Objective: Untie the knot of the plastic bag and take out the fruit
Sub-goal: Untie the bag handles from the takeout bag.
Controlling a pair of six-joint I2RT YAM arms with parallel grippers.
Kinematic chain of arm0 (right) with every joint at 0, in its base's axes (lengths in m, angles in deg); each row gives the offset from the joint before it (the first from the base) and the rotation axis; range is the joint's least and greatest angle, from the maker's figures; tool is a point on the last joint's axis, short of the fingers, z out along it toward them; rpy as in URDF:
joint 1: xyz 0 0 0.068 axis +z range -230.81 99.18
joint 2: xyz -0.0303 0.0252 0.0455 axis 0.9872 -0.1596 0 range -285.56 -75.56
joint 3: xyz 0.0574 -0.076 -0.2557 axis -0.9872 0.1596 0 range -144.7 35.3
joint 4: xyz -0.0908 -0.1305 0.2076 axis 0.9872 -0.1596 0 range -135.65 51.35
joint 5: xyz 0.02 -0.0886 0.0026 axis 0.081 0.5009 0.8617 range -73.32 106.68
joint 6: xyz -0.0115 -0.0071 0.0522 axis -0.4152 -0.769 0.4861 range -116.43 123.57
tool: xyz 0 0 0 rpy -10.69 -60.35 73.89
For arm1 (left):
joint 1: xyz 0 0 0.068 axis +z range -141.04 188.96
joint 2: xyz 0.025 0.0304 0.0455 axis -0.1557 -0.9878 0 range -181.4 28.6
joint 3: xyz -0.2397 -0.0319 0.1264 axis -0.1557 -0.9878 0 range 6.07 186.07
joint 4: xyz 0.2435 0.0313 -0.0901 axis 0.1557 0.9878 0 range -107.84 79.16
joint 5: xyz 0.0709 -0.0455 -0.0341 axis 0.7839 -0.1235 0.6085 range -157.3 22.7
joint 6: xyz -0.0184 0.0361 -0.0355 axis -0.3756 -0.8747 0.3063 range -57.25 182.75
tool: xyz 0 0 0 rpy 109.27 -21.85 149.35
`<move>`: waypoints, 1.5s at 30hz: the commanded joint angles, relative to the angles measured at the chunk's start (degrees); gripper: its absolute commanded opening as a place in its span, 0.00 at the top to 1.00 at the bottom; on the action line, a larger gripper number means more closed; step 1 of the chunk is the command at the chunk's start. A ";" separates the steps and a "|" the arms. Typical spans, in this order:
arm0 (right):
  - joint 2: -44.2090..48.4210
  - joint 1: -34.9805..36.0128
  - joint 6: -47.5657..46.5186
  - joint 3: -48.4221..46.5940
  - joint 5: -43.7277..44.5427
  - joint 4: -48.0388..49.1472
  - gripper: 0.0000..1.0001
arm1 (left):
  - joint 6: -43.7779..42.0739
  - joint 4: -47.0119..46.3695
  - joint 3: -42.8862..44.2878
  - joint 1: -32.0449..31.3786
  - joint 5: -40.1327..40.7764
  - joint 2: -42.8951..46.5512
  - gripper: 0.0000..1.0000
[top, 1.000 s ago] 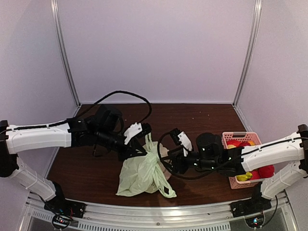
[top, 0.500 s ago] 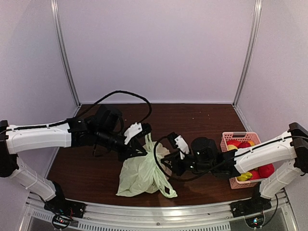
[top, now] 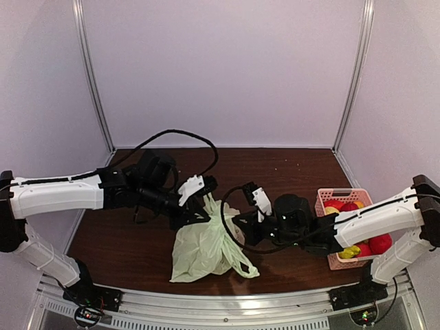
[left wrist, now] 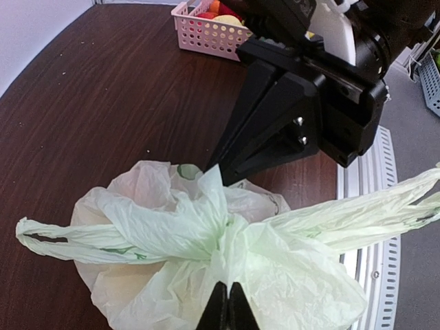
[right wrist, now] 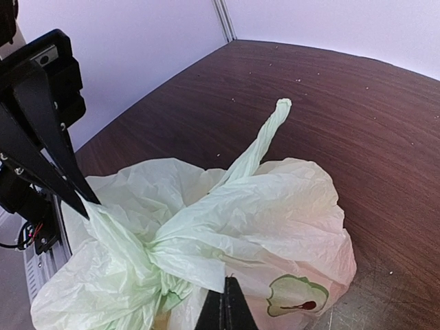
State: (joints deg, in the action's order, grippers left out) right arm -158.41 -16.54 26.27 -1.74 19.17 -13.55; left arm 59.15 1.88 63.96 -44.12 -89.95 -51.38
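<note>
Barely distinct: knot (right wrist: 157,253) amid plastic bag (right wrist: 289,206)

On the right side of my view a pink slatted basket (top: 337,193) stands on the dark wooden table (top: 289,168), with red round fruits (top: 379,243) in it. Pale walls (top: 220,69) close the table in. A metal rail (top: 206,304) runs along its near edge.

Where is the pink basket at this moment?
In the top view, the pink basket stands near the table's right edge, right of the plastic bag, partly under the right arm.
</note>
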 commanded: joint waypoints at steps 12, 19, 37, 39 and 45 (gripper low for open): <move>2.19 0.25 2.17 -0.86 14.51 -3.65 1.00 | 0.81 4.49 3.84 -0.05 5.14 -0.64 1.00; 3.53 0.22 3.95 0.85 16.05 -4.64 1.00 | 0.27 5.57 4.32 -0.09 7.72 -1.33 1.00; 4.83 0.24 6.16 1.32 19.94 -6.91 1.00 | 1.05 5.96 4.70 0.61 4.29 -3.07 1.00; 6.22 0.24 6.53 1.72 20.98 -7.93 1.00 | 1.05 7.14 5.13 0.61 6.66 -3.01 1.00; 9.26 0.24 6.86 2.75 23.83 -10.25 1.00 | 1.02 8.08 5.39 0.61 8.76 -2.30 1.00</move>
State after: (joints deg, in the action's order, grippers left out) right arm -151.35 -16.20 32.37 0.12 36.96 -20.56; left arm 59.68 7.11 68.31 -43.97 -83.37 -54.07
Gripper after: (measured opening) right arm 0.007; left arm 0.005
